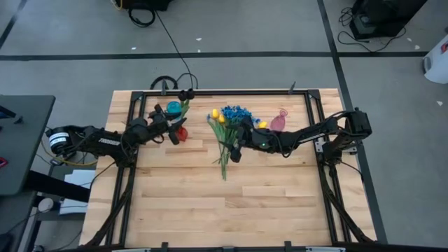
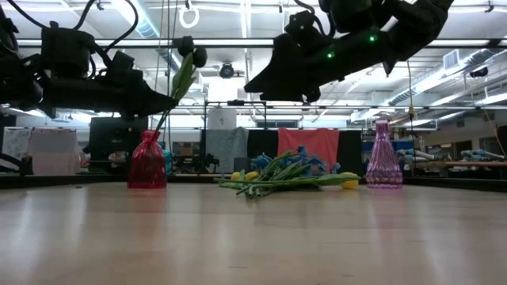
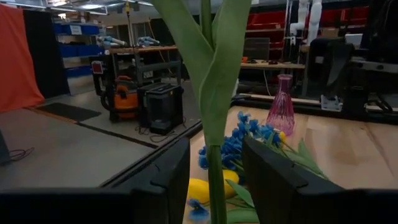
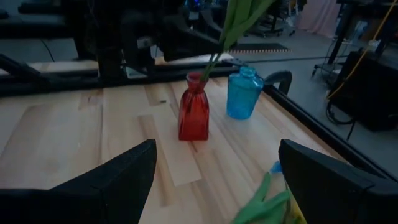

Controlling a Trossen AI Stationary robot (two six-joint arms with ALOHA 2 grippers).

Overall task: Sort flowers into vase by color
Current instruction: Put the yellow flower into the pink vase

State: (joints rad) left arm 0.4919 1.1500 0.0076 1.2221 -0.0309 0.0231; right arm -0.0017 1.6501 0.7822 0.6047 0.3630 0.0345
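Observation:
A dark tulip (image 2: 198,57) stands with its stem's lower end in the red vase (image 2: 146,162), leaning toward the table's far edge. My left gripper (image 3: 214,146) is open, level with the stem (image 3: 214,124), one finger on each side and a gap on both. A pile of blue blossoms and yellow tulips (image 1: 229,126) lies on the table's far middle. My right gripper (image 1: 234,152) hovers wide open above the pile's stems. In the right wrist view a green leaf (image 4: 264,205) shows below the right gripper (image 4: 217,168).
A blue vase (image 1: 173,108) stands just beyond the red vase (image 1: 182,133), near the far-left edge. A pink vase (image 1: 278,122) stands right of the flower pile. A black frame (image 1: 231,92) runs along the table's far edge and sides. Bare wood (image 1: 231,210) fills the near half.

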